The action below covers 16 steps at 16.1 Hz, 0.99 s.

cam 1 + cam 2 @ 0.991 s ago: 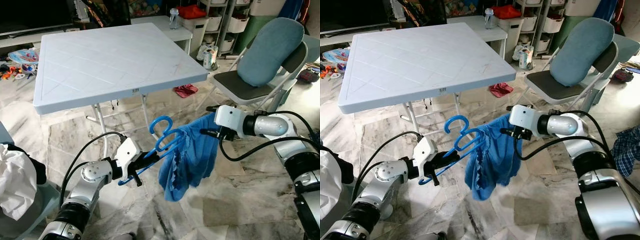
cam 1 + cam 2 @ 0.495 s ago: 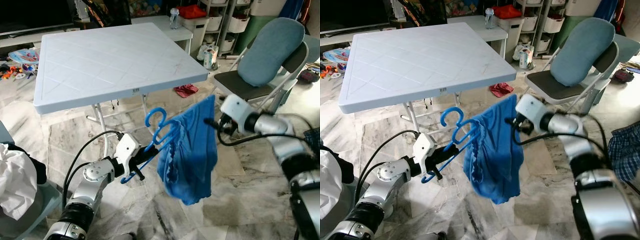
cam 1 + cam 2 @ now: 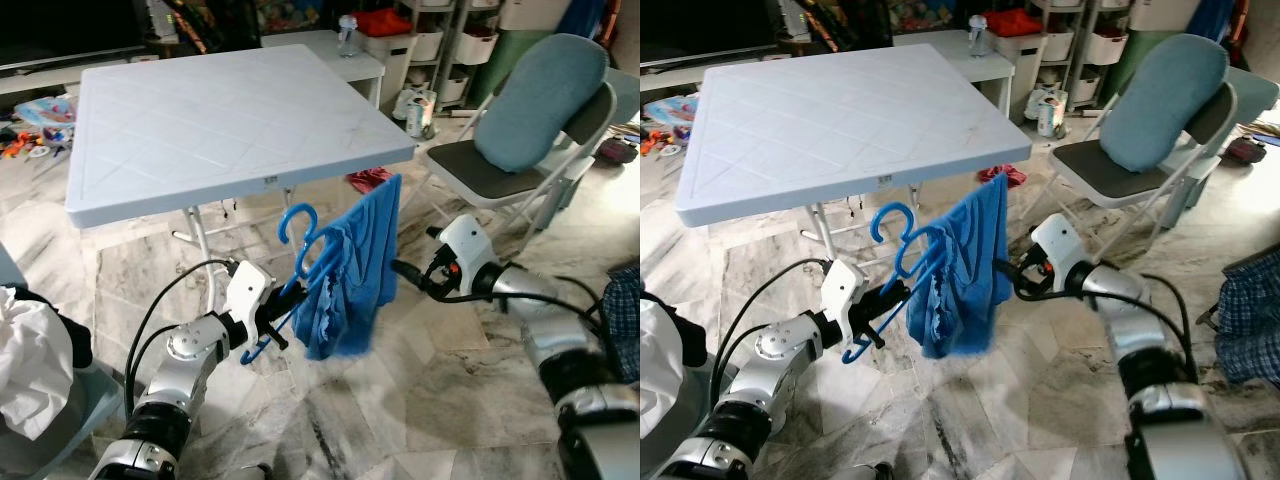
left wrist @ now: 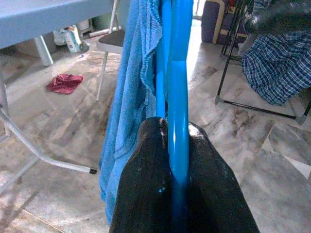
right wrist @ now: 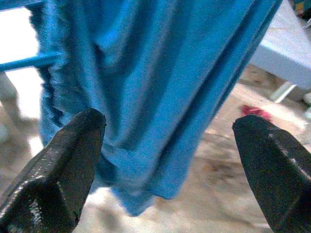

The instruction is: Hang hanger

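The left gripper [image 3: 268,330] clamps a blue hanger [image 3: 300,262] draped with a blue cloth [image 3: 352,270], held just before a white folding table [image 3: 220,110]; the right gripper [image 3: 402,270], fingers spread, sits beside the cloth. A grey folding chair [image 3: 525,140] stands at right; a red rag [image 3: 368,178] lies under the table.

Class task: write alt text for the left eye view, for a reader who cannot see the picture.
The robot's left gripper is shut on a blue hanger with a blue cloth draped over it, held low in front of a white folding table. The right gripper, open, sits just beside the cloth, with a folding chair behind it.
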Available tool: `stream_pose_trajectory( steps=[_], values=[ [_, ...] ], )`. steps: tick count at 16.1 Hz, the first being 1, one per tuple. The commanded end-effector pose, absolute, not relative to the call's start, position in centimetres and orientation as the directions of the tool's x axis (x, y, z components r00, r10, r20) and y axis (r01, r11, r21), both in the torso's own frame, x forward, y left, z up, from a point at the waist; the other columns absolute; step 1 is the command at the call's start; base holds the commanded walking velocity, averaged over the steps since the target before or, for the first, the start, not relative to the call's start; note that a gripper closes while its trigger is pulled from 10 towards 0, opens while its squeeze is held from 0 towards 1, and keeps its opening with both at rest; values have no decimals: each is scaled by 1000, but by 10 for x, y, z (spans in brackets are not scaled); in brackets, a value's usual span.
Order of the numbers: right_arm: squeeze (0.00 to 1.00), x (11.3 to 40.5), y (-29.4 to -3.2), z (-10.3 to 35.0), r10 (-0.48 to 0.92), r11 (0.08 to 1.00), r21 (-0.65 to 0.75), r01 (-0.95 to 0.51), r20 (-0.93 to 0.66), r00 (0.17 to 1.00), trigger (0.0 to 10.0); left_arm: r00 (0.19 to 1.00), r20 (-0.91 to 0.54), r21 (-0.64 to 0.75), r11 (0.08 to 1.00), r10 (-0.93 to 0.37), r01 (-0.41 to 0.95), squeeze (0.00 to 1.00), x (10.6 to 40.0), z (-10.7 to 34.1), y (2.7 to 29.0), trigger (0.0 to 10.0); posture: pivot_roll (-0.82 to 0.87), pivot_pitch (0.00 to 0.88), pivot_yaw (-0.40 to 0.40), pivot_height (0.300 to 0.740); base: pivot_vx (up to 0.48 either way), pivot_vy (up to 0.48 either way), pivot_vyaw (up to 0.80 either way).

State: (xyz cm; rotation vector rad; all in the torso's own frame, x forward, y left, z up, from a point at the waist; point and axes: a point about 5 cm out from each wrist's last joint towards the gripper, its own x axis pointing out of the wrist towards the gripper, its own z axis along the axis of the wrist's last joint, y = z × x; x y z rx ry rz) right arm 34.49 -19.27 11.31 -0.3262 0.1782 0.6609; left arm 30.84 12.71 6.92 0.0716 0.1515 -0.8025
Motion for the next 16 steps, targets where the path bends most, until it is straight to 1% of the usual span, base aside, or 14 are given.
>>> stream_pose_trajectory(
  steps=[1, 2, 3, 4, 8, 9, 10, 11, 14, 16],
  values=[
    [714, 344, -192, 115, 575, 750, -216, -625, -255, 778, 10000, 683, -132, 32, 685, -719, 727, 0, 315, 80, 122, 0, -112, 0, -3, 740, 0, 0, 0],
    [0, 342, -181, 114, 606, 753, -149, -641, -222, 764, 10000, 662, -137, 40, 664, -737, 747, 0, 313, 80, 118, 275, -111, 0, -3, 740, 0, 0, 0],
    [0, 341, -177, 113, 615, 751, -134, -646, -214, 759, 10000, 654, -140, 43, 655, -744, 755, 0, 313, 80, 116, 275, -111, 0, -3, 740, 0, 0, 0],
    [0, 340, -167, 108, 603, 767, -113, -631, -209, 770, 10000, 624, -147, 51, 624, -768, 780, 0, 309, 78, 111, 392, -108, 0, -4, 740, 0, 0, 0],
    [0, 334, -153, 94, 554, 818, -49, -573, -202, 808, 10000, 587, -150, 55, 586, -795, 808, 0, 305, 78, 107, 431, -96, 0, -2, 740, 0, 0, 0],
    [0, 334, -150, 90, 524, 835, -66, -547, -210, 825, 10000, 588, -142, 57, 586, -797, 808, 0, 305, 80, 108, 0, -96, 0, -2, 740, 0, 0, 0],
    [0, 334, -150, 88, 498, 850, -72, -523, -216, 840, 7451, 588, -136, 60, 586, -797, 808, 0, 306, 82, 108, 0, -89, 0, -3, 740, 0, 0, 0],
    [0, 335, -152, 88, 480, 861, -65, -504, -220, 849, 0, 584, -133, 63, 581, -801, 811, 0, 307, 84, 108, 0, -87, 0, -5, 740, 0, 0, 0],
    [0, 339, -160, 89, 434, 881, -96, -463, -226, 872, 0, 571, -129, 66, 568, -811, 821, 0, 307, 86, 108, 0, -85, 0, -12, 740, 0, 0, 0],
    [0, 340, -166, 91, 429, 882, -105, -460, -228, 874, 0, 571, -132, 69, 567, -810, 821, 0, 307, 86, 109, 0, -86, 0, -15, 740, 0, 0, 0]
  ],
)
